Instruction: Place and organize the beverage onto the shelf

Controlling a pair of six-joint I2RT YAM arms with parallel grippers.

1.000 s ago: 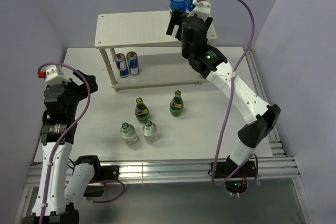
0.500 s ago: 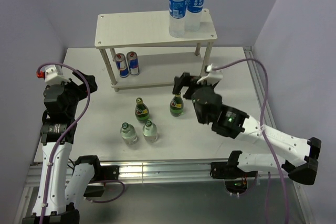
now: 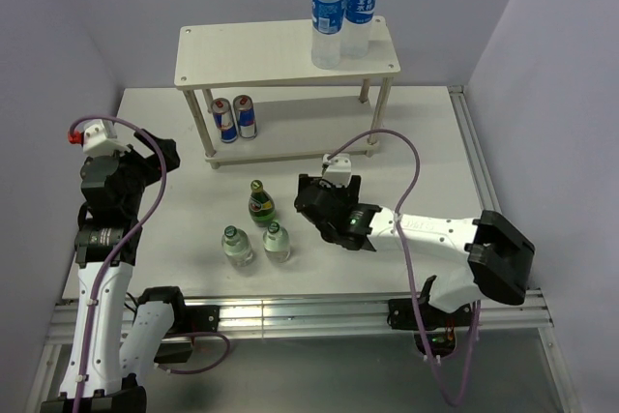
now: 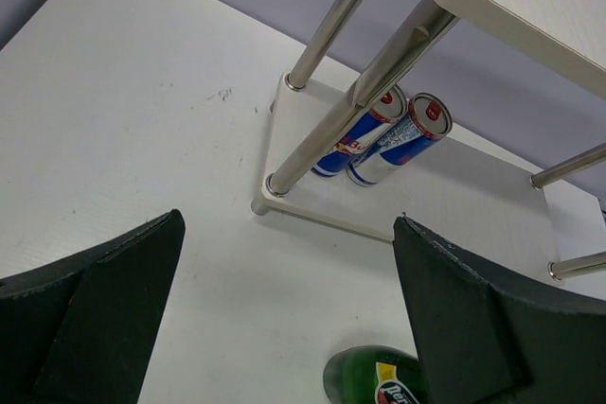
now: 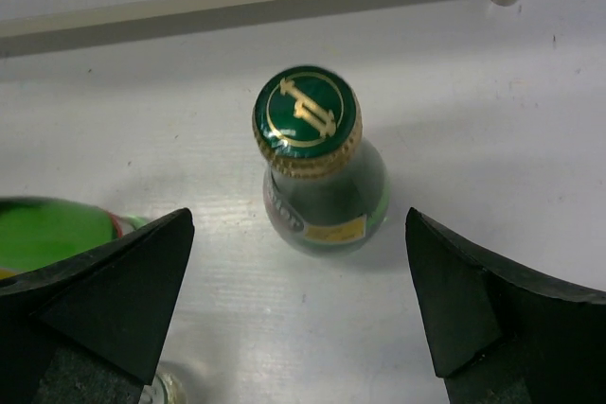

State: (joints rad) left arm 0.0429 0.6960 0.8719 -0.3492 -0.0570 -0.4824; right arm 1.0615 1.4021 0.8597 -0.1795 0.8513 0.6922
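Bright, diffuse light casts only faint, soft shadows around the green bottle [image 5: 322, 186], sharp between the 2 dark, slightly blurred fingers [image 5: 104, 300] of the right gripper [image 5: 298, 276].

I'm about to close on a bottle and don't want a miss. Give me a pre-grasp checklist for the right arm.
1. Right gripper open: ok, its fingers are spread either side of the bottle.
2. Green bottle between the fingers: ok, roughly centred.
3. Bottle upright: ok.
4. Clearance from the neighbouring green bottle: cannot tell, one finger partly hides it.
5. Room on the shelf: ok, the top board is bare left of the blue-labelled bottles.
6. Left gripper out of the way: ok, open, off at the left side.
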